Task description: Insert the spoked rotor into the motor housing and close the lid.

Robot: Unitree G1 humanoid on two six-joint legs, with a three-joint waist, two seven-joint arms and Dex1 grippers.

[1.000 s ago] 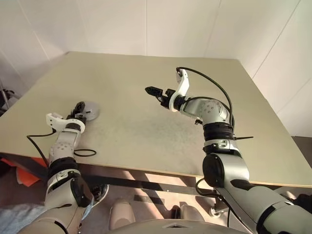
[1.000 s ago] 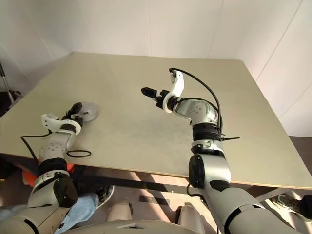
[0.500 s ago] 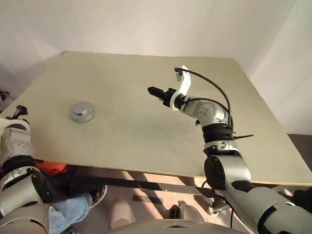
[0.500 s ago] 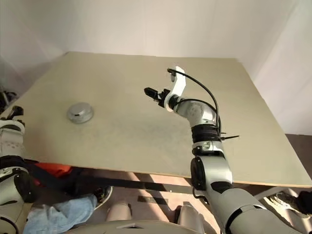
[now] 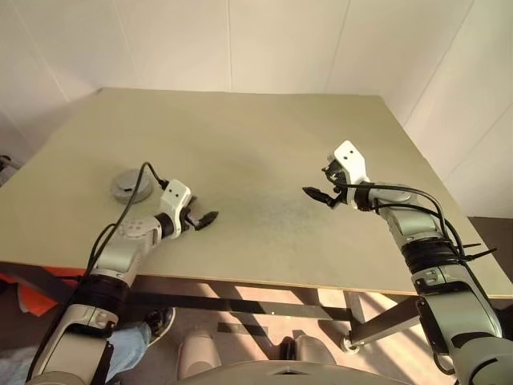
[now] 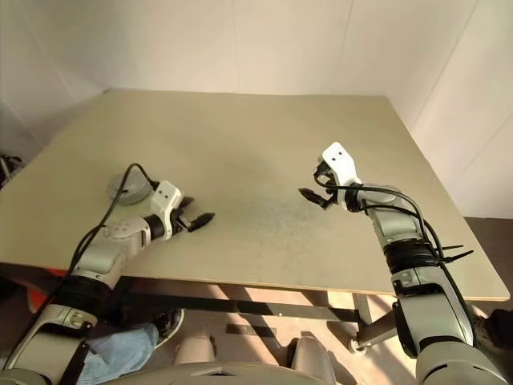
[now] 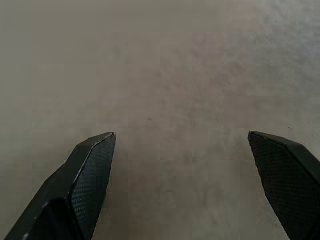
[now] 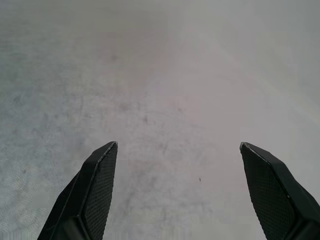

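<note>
Lid (image 5: 131, 185) near table (image 5: 264, 136) left edge — centre bare.

We see silver-grey arm shells with black bands at the joints. Each wrist carries a white bracket, and a black cable loops from it back along the arm. The left tool (image 5: 207, 218) and right tool (image 5: 314, 194) have black, faceted, finely textured fingers (image 7: 87, 172).

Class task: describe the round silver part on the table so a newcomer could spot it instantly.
Start at the beige table and look near its left edge. Just beyond the left end effector sits the lid, a low, pale silver disc, and the table's lone loose item.
</note>
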